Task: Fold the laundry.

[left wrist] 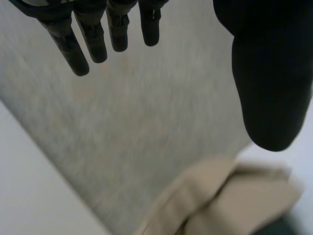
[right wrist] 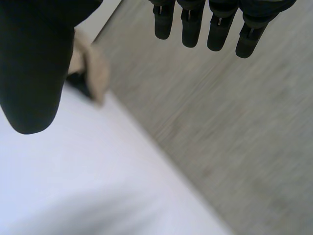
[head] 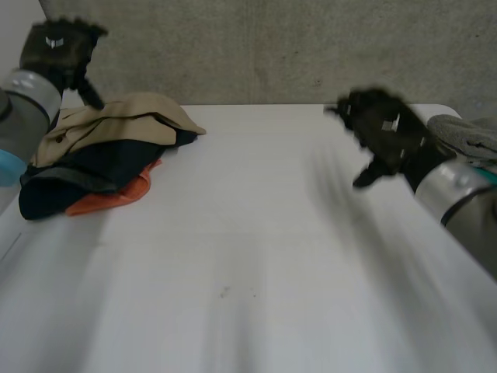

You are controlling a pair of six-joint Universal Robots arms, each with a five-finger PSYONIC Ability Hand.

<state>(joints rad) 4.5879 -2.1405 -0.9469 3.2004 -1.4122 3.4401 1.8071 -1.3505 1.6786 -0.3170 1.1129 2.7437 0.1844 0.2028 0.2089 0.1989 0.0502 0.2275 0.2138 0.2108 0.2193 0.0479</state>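
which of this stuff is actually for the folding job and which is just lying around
For the job: tan garment, dark garment and orange garment in one pile; grey cloth by the right arm, likely laundry too; white table to fold on.
Just there: concrete wall behind the table.

No legible text, labels or numbers; white mark [head: 53, 43] on left hand [head: 64, 56] unreadable
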